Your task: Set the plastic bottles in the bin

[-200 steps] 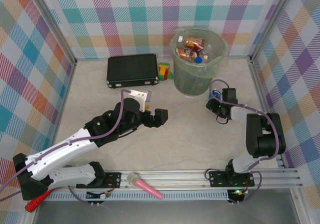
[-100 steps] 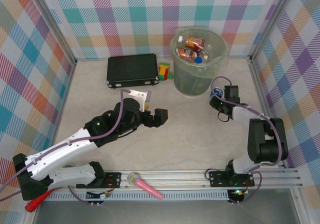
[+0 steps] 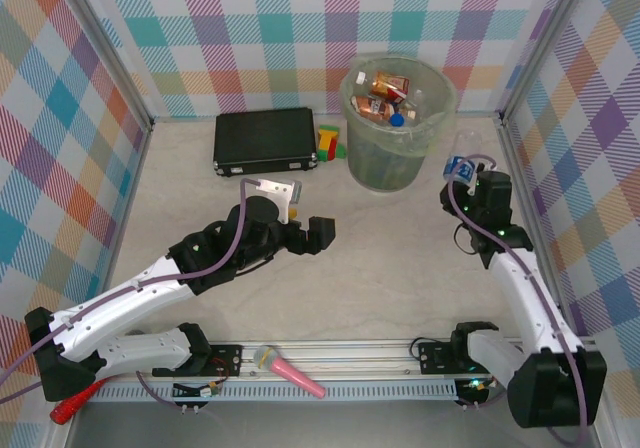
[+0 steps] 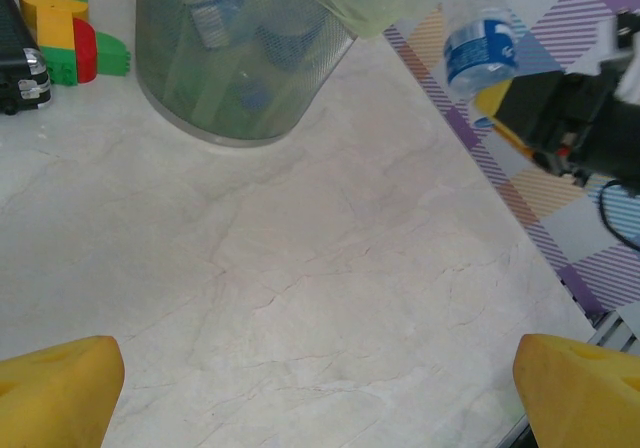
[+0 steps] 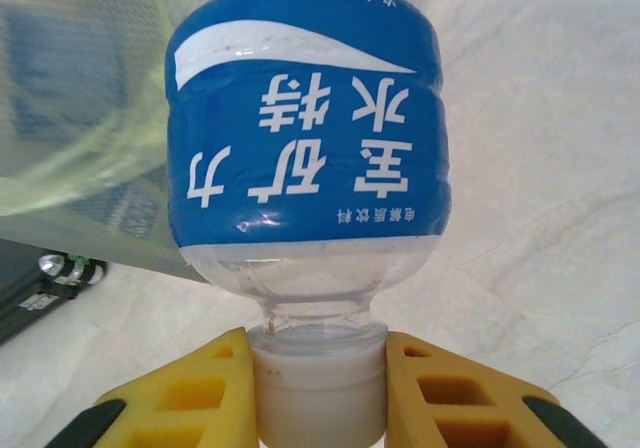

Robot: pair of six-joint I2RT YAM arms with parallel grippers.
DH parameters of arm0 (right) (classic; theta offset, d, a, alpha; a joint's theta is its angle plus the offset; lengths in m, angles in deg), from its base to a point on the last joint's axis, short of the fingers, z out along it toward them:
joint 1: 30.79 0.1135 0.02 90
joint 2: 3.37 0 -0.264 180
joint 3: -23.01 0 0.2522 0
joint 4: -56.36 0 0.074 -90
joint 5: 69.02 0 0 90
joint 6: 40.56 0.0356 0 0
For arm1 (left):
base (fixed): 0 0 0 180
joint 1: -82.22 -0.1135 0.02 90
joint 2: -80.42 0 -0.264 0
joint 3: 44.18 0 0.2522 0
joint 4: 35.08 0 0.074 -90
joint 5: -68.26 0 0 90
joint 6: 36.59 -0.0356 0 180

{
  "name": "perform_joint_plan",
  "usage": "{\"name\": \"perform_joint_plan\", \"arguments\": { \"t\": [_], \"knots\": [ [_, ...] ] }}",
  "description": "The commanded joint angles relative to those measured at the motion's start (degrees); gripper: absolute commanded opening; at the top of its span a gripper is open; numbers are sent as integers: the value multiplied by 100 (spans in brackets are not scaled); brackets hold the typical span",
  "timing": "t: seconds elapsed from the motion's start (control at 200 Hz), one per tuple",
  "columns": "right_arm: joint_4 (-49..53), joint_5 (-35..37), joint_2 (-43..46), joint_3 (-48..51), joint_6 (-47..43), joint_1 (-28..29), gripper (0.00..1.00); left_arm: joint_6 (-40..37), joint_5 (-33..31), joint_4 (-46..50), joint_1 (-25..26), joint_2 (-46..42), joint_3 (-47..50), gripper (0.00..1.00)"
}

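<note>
A clear plastic bottle (image 5: 305,138) with a blue label is lifted off the table. My right gripper (image 5: 318,373) is shut on its white cap, yellow pads on either side. From above, that bottle (image 3: 458,167) hangs just right of the bin (image 3: 385,163), a pale-green translucent bucket with a liner, at about rim height. Several crushed bottles (image 3: 385,98) lie inside the bin. My left gripper (image 3: 305,230) hovers open over mid-table, nothing between its fingers. Its wrist view shows the bin (image 4: 240,58) and the held bottle (image 4: 480,53).
A flat black case (image 3: 264,139) lies left of the bin, with coloured blocks (image 3: 329,142) between them. A pink stick (image 3: 290,368) rests on the front rail and a red stick (image 3: 70,405) lies at the near left corner. The checkered right wall (image 3: 560,148) is close to my right arm.
My right gripper shut on the bottle's cap, then lifted the bottle and carried it up and to the right beside the bin. The left arm stayed still.
</note>
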Motion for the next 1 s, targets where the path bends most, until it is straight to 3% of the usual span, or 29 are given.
{"name": "perform_joint_plan", "arguments": {
  "t": [0.0,0.21,0.365,0.625,0.995],
  "knots": [
    [549,3,220,-580,-388,-18,24,-75,7,-67,-47,-5,-168,100],
    [1241,-627,-303,-2008,-696,66,25,-117,52,-197,-47,6,-129,100],
    [1390,-682,-889,-2911,-793,266,27,-156,-63,-130,-47,-105,-178,100],
    [2147,-892,-2384,-4663,-630,330,24,-143,-1517,386,-64,-435,-336,100],
    [2690,-715,-3621,-5931,-484,453,25,-160,-1556,282,-86,-860,-64,100]
  ]
}}
